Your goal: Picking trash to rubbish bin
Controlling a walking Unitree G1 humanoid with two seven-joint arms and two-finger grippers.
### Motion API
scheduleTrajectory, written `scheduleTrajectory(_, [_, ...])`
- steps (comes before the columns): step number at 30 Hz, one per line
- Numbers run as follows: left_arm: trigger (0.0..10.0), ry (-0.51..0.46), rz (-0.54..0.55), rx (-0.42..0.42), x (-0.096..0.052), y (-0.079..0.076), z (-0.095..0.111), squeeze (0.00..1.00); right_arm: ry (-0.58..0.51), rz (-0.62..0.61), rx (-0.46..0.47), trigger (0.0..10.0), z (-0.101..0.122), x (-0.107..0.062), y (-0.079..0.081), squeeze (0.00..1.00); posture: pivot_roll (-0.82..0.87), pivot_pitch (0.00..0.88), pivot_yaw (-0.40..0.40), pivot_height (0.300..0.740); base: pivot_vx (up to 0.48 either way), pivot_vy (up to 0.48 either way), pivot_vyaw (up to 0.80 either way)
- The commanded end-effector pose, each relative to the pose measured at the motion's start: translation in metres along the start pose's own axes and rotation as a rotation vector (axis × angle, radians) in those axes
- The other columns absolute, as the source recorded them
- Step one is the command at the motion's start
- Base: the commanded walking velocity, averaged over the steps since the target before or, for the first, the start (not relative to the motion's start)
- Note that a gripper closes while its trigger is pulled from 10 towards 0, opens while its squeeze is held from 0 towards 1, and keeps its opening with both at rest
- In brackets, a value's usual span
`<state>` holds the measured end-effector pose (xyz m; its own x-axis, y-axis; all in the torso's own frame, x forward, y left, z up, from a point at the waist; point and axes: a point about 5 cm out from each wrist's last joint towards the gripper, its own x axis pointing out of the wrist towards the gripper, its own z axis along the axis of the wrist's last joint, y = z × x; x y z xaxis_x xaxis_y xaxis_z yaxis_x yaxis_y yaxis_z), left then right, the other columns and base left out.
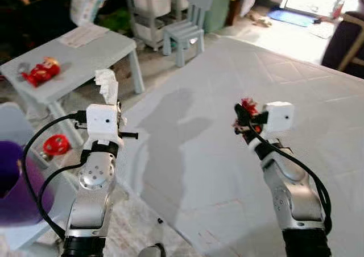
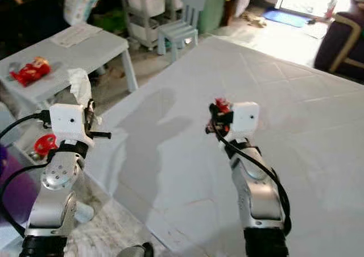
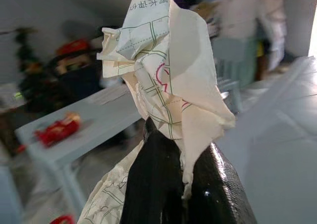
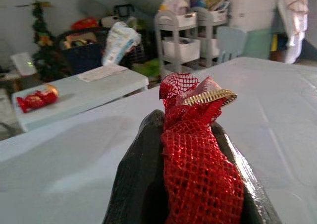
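Black fingers [image 4: 143, 184] pinch red netting [image 4: 198, 169]; others [image 3: 158, 184] clamp printed paper [image 3: 168, 70].

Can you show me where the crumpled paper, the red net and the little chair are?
crumpled paper [image 3: 168, 75], left wrist view, its printed middle.
red net [image 4: 198, 169], right wrist view, the mesh between the fingers.
little chair [image 1: 185, 29], left eye view, its seat.

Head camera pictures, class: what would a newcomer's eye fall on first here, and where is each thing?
First, the two raised hands, each clamped on trash: the left hand holds a crumpled printed paper, and the right hand holds a red mesh scrap above the pale table top. Next, the red toy lying on the small grey table at the left.
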<state>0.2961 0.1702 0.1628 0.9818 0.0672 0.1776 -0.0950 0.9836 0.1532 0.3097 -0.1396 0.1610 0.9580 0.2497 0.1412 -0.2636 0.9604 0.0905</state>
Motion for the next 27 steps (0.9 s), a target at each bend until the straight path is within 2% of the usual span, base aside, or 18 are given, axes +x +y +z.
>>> scheduleTrajectory(1, [10.0, 0.005, 0.013, 0.005, 0.0003, 0.0005, -0.0004, 0.0, -0.007, -0.01, -0.006, 10.0, 0.0051, -0.0002, -0.0023, 0.0, 0.01, 0.064, 0.0, 0.74, 0.0, 0.0, 0.8])
scheduleTrajectory(13, [10.0, 0.021, 0.025, 0.004, 0.0033, 0.0038, -0.0016, 0.0, -0.002, 0.004, 0.006, 10.0, 0.0044, 0.0025, 0.0033, 0.0, 0.02, 0.063, 0.007, 0.74, 0.0, 0.0, 0.8])
scheduleTrajectory(27, [10.0, 0.047, 0.023, -0.015, 0.0026, 0.0003, -0.005, 0.0, 0.006, 0.003, 0.012, 10.0, 0.0035, 0.0006, 0.0038, 0.0, 0.02, 0.07, 0.005, 0.74, 0.0, 0.0, 0.8])
